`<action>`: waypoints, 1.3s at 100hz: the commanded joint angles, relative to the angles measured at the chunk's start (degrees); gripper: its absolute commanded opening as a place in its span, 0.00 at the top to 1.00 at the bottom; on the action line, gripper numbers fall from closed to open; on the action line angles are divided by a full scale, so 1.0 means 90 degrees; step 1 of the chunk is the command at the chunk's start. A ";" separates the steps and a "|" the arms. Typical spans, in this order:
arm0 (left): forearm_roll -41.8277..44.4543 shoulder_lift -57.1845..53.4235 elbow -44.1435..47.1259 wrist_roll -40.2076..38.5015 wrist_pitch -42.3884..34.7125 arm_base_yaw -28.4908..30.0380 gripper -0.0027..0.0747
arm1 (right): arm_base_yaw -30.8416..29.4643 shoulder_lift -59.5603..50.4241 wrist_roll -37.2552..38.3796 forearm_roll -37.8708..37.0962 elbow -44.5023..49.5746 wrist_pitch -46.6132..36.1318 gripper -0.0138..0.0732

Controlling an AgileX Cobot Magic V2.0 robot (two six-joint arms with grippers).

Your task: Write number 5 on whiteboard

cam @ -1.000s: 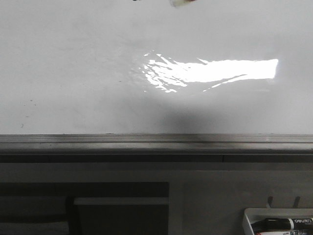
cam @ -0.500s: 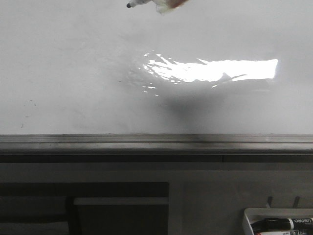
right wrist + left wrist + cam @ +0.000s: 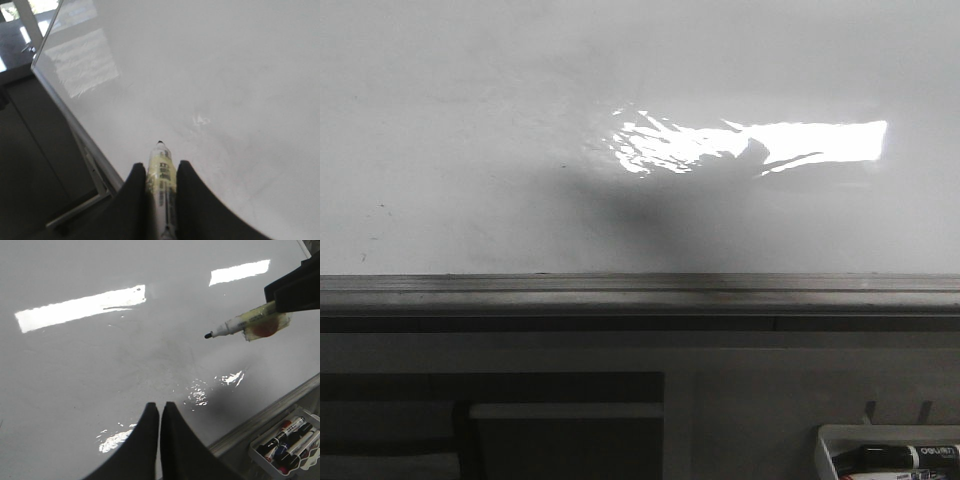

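Note:
The glossy whiteboard fills the front view, with a bright light reflection and a grey ledge along its near edge. No number 5 shows on it, only tiny dark specks. My right gripper is shut on a pale marker whose black tip points at the board. From the left wrist view the marker hangs above the board in my right gripper. My left gripper is shut and holds nothing, over the board near its ledge. Neither gripper shows in the front view.
A white tray of spare markers hangs below the ledge at the right. The board's metal frame and a dark floor beyond it show in the right wrist view. A shadow lies on the board.
The marker tip seen at the top edge of the front view half a second ago has left the frame. The shadow on the board has spread leftwards and grown darker.

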 commanded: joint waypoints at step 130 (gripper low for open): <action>-0.0353 0.0195 -0.0124 -0.0066 -0.0476 0.0010 0.99 | 0.0501 -0.0356 0.5953 -0.5901 0.0101 -0.0314 0.89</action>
